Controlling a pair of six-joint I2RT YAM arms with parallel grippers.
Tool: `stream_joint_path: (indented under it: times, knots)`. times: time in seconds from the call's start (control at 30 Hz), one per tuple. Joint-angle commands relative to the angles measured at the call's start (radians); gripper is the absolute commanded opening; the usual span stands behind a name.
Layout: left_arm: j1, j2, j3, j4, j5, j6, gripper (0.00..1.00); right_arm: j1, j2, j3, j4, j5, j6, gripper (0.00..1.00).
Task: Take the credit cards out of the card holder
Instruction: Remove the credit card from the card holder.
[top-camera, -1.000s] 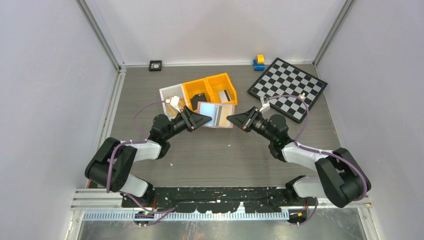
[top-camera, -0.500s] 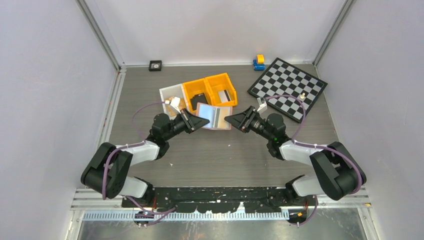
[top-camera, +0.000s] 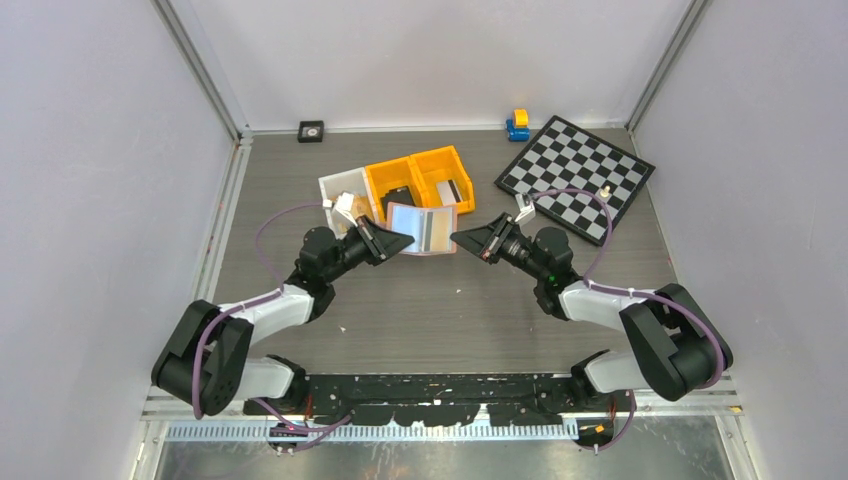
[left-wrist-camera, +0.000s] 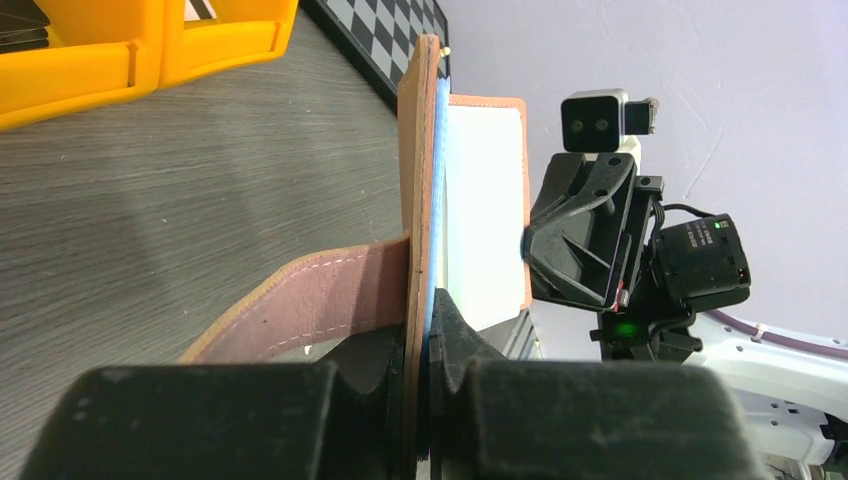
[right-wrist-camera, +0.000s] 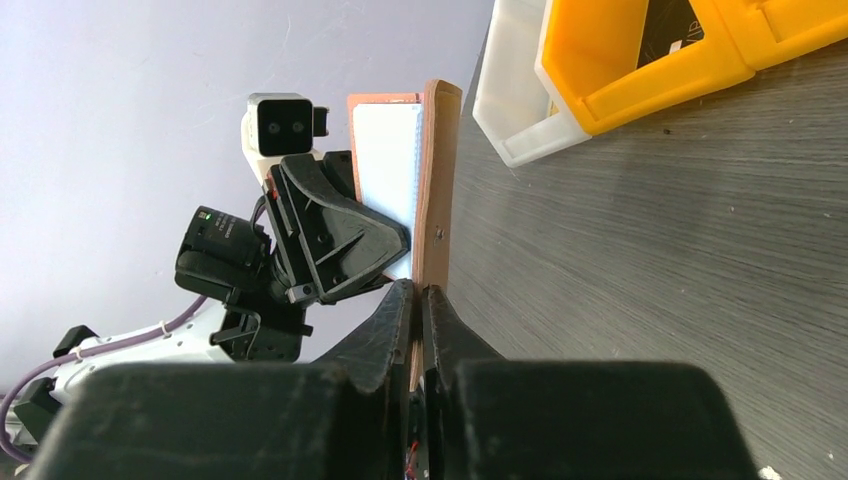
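Glare hides what lies in the pockets of the card holder. Both wrist views cut the orange bins off at the top edge. The pale piece on the chessboard is too small to identify.

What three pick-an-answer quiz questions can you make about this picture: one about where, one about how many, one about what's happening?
1. Where is the chessboard? A) far right of the table B) inside a bin C) under the left arm
2. How many orange bins are there? A) one B) two C) four
3. The card holder is: A) lying shut B) held open by both grippers C) in the white bin
Answers: 1 A, it lies by the right wall; 2 B, two stand side by side; 3 B, the left gripper and right gripper each pinch one edge.
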Motion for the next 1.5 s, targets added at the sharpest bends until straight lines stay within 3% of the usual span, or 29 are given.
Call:
stream_joint_path:
  times: [0.0,0.2,0.37,0.77,1.07,1.27,1.47]
  knots:
    - [0.004,0.0,0.016,0.023,-0.004,0.016,0.0,0.001,-0.027,0.015,0.062,-0.015,-0.007,0.07]
    - [0.004,0.029,0.041,0.025,0.038,0.016,0.0,0.004,0.004,0.043,0.033,-0.036,-0.007,0.03]
    - [0.004,0.018,0.037,0.026,0.033,0.023,0.0,0.005,0.017,0.093,-0.159,-0.007,-0.057,0.01]
    - [-0.01,0.061,0.06,0.034,0.066,0.032,0.0,0.078,0.072,0.16,-0.165,-0.06,-0.094,0.04]
    - [-0.01,0.009,0.051,-0.006,0.035,0.063,0.0,0.079,0.057,0.192,-0.359,0.016,-0.16,0.18]
    - [-0.012,0.003,0.055,-0.021,0.033,0.07,0.0,0.079,0.073,0.205,-0.382,0.015,-0.164,0.24]
    - [-0.017,0.007,0.065,-0.043,0.035,0.084,0.0,0.079,0.088,0.203,-0.354,-0.005,-0.156,0.38]
